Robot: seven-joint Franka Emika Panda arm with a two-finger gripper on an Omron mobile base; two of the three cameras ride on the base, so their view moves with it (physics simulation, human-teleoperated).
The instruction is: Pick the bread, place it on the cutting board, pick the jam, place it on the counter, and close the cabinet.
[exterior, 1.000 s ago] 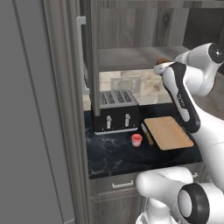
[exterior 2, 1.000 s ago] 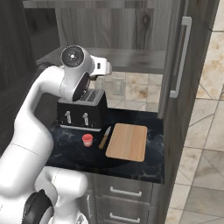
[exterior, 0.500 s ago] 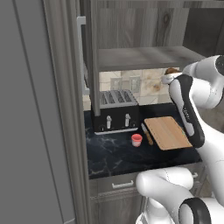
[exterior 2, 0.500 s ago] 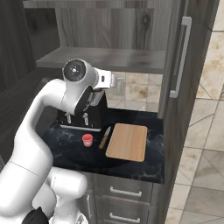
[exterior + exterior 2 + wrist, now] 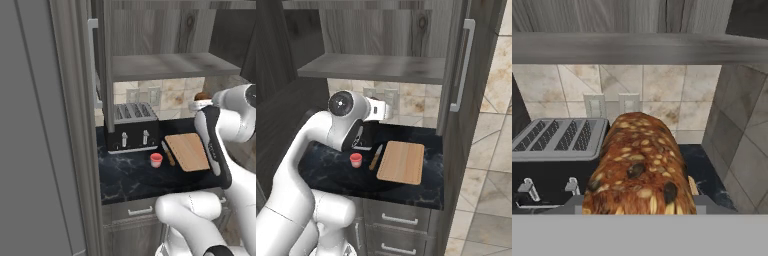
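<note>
The bread (image 5: pixel 639 170), a dark brown seeded crusty loaf, fills the middle of the hand view, and my gripper (image 5: pixel 639 207) is shut on it; the loaf hides the fingertips. In the left base view the bread (image 5: pixel 202 95) hangs below the cabinet shelf (image 5: pixel 165 65), above the far end of the cutting board (image 5: pixel 187 151), with the gripper (image 5: pixel 200 104) under it. The jam (image 5: pixel 156 160) stands on the counter (image 5: pixel 125 177), left of the board and apart from it. From the right base I see the gripper (image 5: pixel 386 110), cutting board (image 5: pixel 402 161) and jam (image 5: pixel 356 160).
A black toaster (image 5: pixel 131 132) stands at the back left of the counter. A wooden-handled knife (image 5: pixel 168 153) lies between jam and board. Both cabinet doors stand open: one door (image 5: pixel 102 65) on the left, one door (image 5: pixel 456 75) with a bar handle on the right.
The arm has come down from shelf height with the bread, out of the cabinet, to below the shelf over the counter. Jam, knife and board have not moved.
</note>
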